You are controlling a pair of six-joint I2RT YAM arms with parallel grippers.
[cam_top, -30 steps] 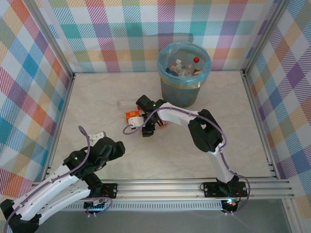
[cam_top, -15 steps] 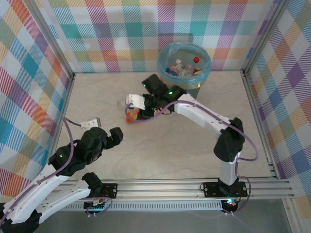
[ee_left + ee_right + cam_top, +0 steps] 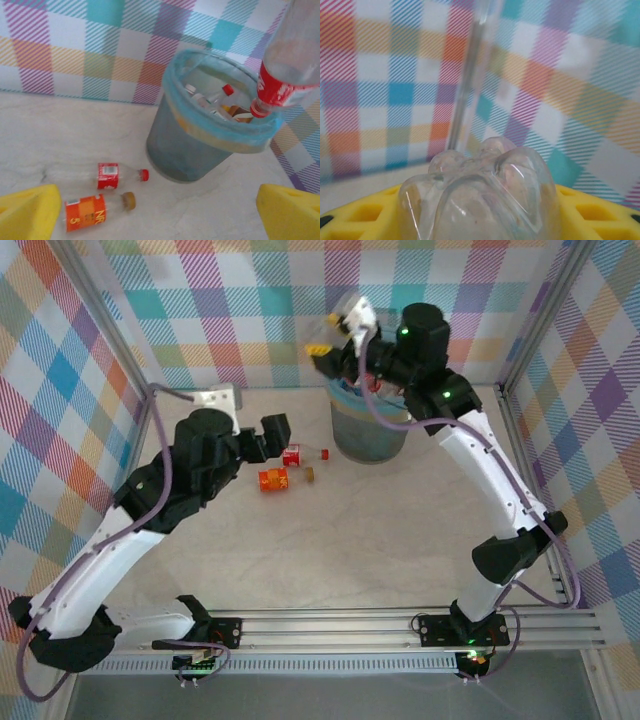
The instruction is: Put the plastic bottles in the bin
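Right gripper (image 3: pixel 336 334) clamps a red-labelled bottle (image 3: pixel 289 60) cap-down over the bin (image 3: pixel 175 145), apparently for dropping, while the left gripper (image 3: pixel 271 433) hangs open-jawed near two lying bottles (image 3: pixel 108 176).

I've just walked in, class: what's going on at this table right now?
The right gripper is shut on a clear plastic bottle with a red label, holding it cap-down above the round grey-blue bin with a light blue liner. The bin already holds several bottles. The left gripper is open, reaching toward two bottles lying on the pale table beside the bin: a clear one with a red label and red cap and an orange-labelled one with a brown cap.
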